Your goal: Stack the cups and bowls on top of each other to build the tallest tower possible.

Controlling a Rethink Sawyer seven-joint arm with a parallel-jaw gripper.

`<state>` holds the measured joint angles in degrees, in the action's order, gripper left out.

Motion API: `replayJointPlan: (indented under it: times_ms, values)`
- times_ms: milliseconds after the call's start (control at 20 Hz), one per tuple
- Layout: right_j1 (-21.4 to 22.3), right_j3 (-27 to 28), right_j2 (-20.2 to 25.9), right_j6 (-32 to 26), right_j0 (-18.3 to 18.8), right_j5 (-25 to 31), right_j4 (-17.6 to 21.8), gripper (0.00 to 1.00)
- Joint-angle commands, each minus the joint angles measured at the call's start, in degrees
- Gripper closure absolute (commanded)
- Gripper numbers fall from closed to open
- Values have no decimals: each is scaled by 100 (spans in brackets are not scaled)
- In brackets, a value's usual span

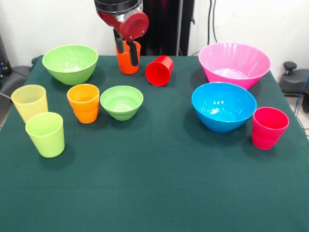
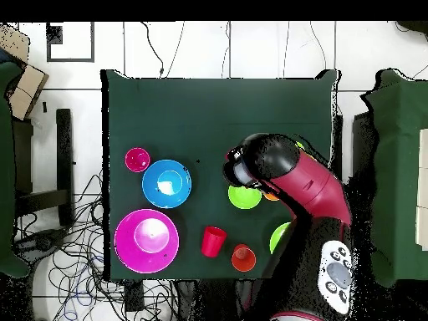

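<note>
A: Cups and bowls all sit apart on the green table (image 1: 154,193); nothing is stacked. Where is the arm?

B: High above the table, near the small green bowl and well in front of an orange cup at the far side. The gripper (image 1: 126,48) has its two dark jaws well above the height of that cup's rim. They stand wide apart and do not pinch its wall.

A: And the cup next to it?

B: The red cup (image 1: 160,70) lies tipped on its side just beside the orange one, mouth facing the camera and to the left. From above, the red cup (image 2: 213,241) lies beside the orange cup (image 2: 243,258), near the table's edge.

A: The bowls?

B: In the front view, the large pink bowl (image 1: 234,63) is at the far right, the blue bowl (image 1: 223,106) just in front of it, and the pinkish-red cup (image 1: 268,127) close by the blue bowl's right side. The large green bowl (image 1: 70,63) is at the far left and the small green bowl (image 1: 121,102) near the middle.

A: The remaining cups?

B: A second orange cup (image 1: 83,103) stands upright just left of the small green bowl. The pale yellow cup (image 1: 30,102) and the lime green cup (image 1: 46,134) stand close together on the left.
</note>
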<state>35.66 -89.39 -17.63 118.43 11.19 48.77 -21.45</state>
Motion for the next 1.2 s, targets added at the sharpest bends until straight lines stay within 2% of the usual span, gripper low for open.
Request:
replayJointPlan:
  times_ms: [50,900,1200]
  values:
    - [-278,-289,642,499,-160,-437,163,0]
    - [-576,-74,615,996,-368,-554,-88,0]
    - [-758,62,528,1270,-557,-656,-180,0]
